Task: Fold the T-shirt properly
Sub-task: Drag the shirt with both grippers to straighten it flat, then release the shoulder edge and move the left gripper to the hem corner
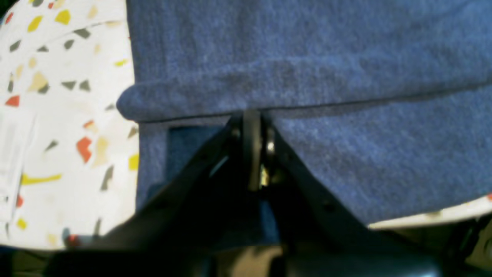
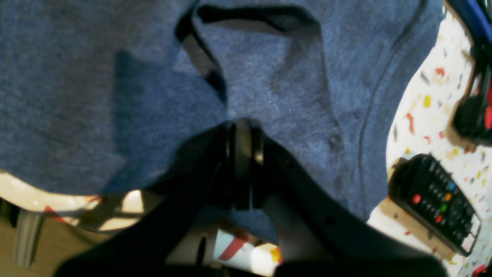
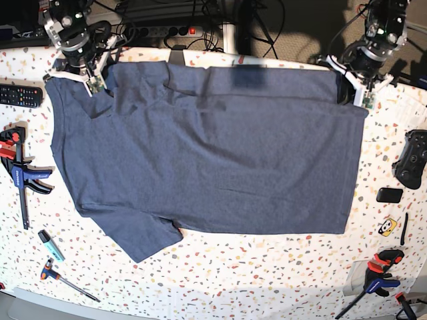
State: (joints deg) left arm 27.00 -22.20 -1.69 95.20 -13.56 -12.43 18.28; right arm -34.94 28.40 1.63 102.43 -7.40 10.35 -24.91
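The dark blue heathered T-shirt (image 3: 213, 153) lies spread on the speckled white table (image 3: 267, 280), plain side up, with one sleeve pointing to the near left. Its far edge is turned over in a strip. My left gripper (image 3: 357, 93) is at the shirt's far right corner. In the left wrist view this gripper (image 1: 251, 119) is shut on the T-shirt (image 1: 307, 57) at a rolled fold. My right gripper (image 3: 93, 83) is at the far left corner. In the right wrist view it (image 2: 242, 125) is shut on the bunched T-shirt (image 2: 96, 96) near a sleeve seam.
A black remote control (image 3: 20, 95) (image 2: 434, 200) lies left of the shirt. Clamps (image 3: 20, 173), a marker (image 3: 50, 245) and a screwdriver (image 3: 67, 280) lie along the left edge. A game controller (image 3: 413, 163), a small black box (image 3: 389, 195) and another clamp (image 3: 377, 280) are on the right.
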